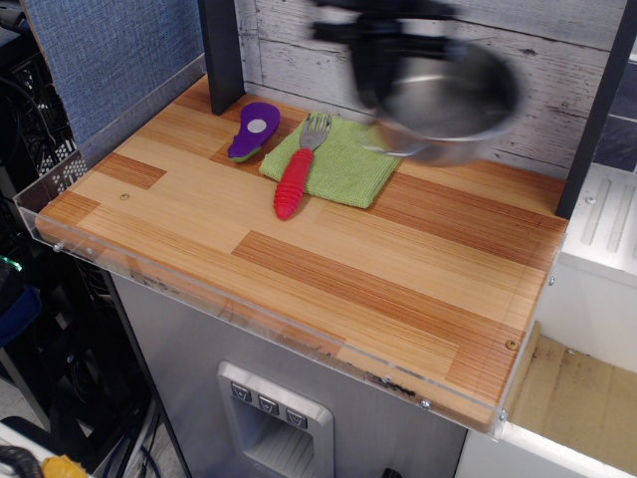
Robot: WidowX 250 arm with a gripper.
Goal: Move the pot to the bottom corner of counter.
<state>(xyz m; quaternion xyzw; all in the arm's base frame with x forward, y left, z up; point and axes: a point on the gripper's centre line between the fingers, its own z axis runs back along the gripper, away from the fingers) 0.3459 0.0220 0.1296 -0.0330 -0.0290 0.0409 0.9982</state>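
Observation:
The shiny steel pot (453, 100) hangs in the air high above the back of the wooden counter (328, 249), blurred by motion and tilted. My gripper (373, 75) is a dark blur at the pot's left rim and holds the pot there. Its jaws are smeared and partly cut off by the top edge. The pot sits above the right end of the green cloth (343, 159), clear of the counter.
A red-handled fork (297, 171) lies across the cloth's left side. A purple eggplant-shaped toy (253, 129) lies left of it. A dark post (221, 50) stands at the back left. A clear acrylic rim (249, 309) edges the counter's front.

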